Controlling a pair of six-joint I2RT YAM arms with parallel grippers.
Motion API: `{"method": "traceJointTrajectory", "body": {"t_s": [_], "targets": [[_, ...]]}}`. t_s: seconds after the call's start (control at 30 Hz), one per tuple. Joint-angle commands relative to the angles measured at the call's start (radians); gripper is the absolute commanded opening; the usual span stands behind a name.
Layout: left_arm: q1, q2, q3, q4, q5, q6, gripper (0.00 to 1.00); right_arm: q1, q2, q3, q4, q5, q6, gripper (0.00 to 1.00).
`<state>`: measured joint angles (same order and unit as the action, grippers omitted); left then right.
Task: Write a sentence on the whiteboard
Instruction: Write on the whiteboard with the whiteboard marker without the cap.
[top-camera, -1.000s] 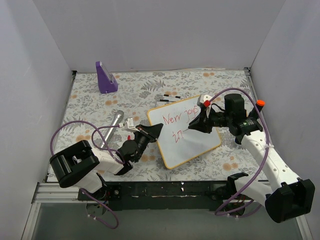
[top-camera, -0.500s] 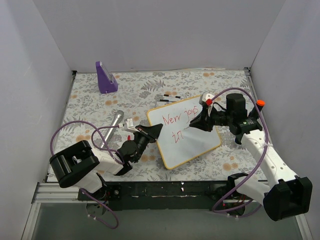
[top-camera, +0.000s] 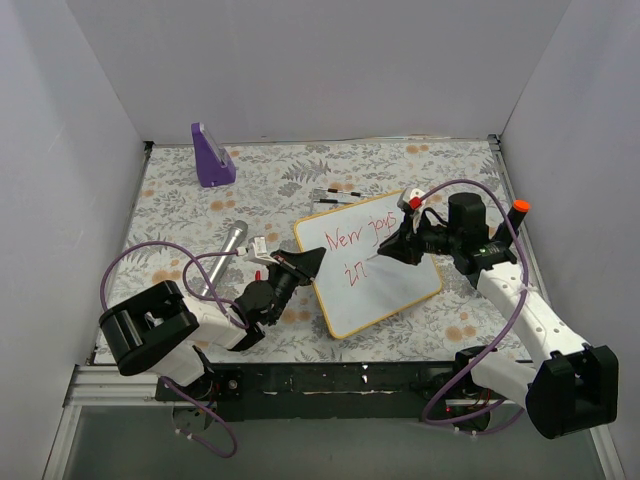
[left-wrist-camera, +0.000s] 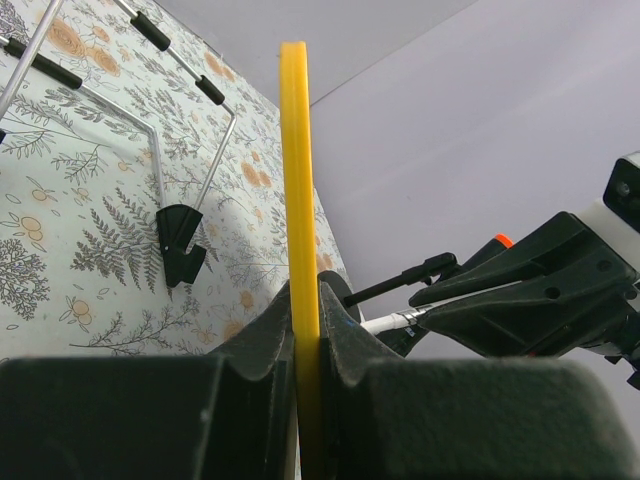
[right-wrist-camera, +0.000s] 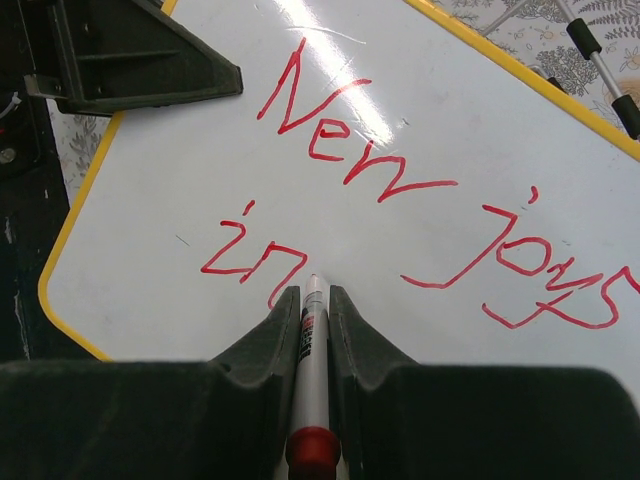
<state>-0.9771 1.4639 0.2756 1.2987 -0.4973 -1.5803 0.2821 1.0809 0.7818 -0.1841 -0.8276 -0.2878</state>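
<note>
Whiteboard (left-wrist-camera: 295, 200) face unseen in left wrist view (edge-on)

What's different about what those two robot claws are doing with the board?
The left gripper is shut on the whiteboard's yellow edge, apparently steadying it; the right gripper is shut on a marker instead. The left gripper sits at the board's side, while the right gripper reaches over its white face, marker tip beside the red sentence. Both are black and two-fingered.
</note>
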Motion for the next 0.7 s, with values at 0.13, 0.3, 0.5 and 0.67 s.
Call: {"method": "traceJointTrajectory", "body": {"t_s": [0.13, 0.3, 0.5, 0.67], "targets": [[-0.006, -0.022, 0.013, 0.180, 0.017, 0.025, 0.00, 0.008, 0.008, -0.001, 0.029, 0.067, -0.002, 0.01], [-0.005, -0.024, 0.010, 0.183, 0.017, 0.025, 0.00, 0.008, 0.016, 0.002, 0.015, 0.070, -0.014, 0.01], [-0.005, -0.020, 0.010, 0.186, 0.017, 0.025, 0.00, 0.015, 0.031, 0.002, 0.009, 0.058, -0.017, 0.01], [-0.006, -0.019, 0.008, 0.189, 0.017, 0.025, 0.00, 0.020, 0.039, 0.002, 0.009, 0.056, -0.017, 0.01]]}}
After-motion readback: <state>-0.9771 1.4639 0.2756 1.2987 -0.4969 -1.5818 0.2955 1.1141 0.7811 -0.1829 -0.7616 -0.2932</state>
